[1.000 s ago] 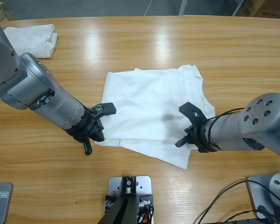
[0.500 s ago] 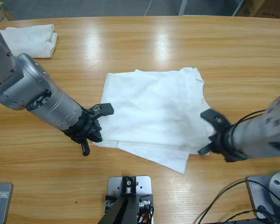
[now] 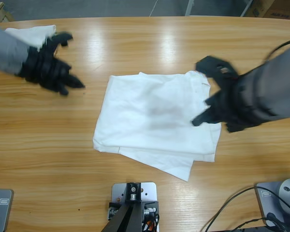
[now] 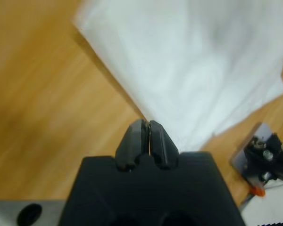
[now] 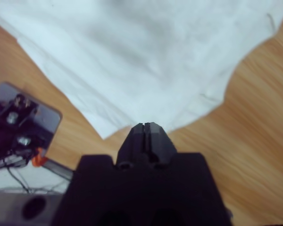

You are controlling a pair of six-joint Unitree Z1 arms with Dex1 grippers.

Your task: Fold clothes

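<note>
High view, T-shirt point(image 3: 154, 123): lay flat, folded into rough rectangle, mid wooden table point(image 3: 150, 43); lower layer stuck out at bottom edge twd near-right corner.
High view, left gripper point(image 3: 63, 60): up by far-left, well apart from shirt, blurred; closed, nothing in it.
High view, second garment point(image 3: 31, 36): white, folded, far-left corner, partly behind left arm.
High view, right gripper point(image 3: 210, 92): over shirt's right edge, blurred; contact w/ cloth — couldn't tell.
Left wrist view, left gripper point(image 4: 147, 125): jaws pressed together, nothing btwn them; white shirt point(image 4: 198, 61) spread beyond tips on wood.
Right wrist view, right gripper point(image 5: 145, 126): jaws closed tight, no cloth pinched; shirt point(image 5: 146, 52) filled upper part, its edge just past tips, bare wood to right.
</note>
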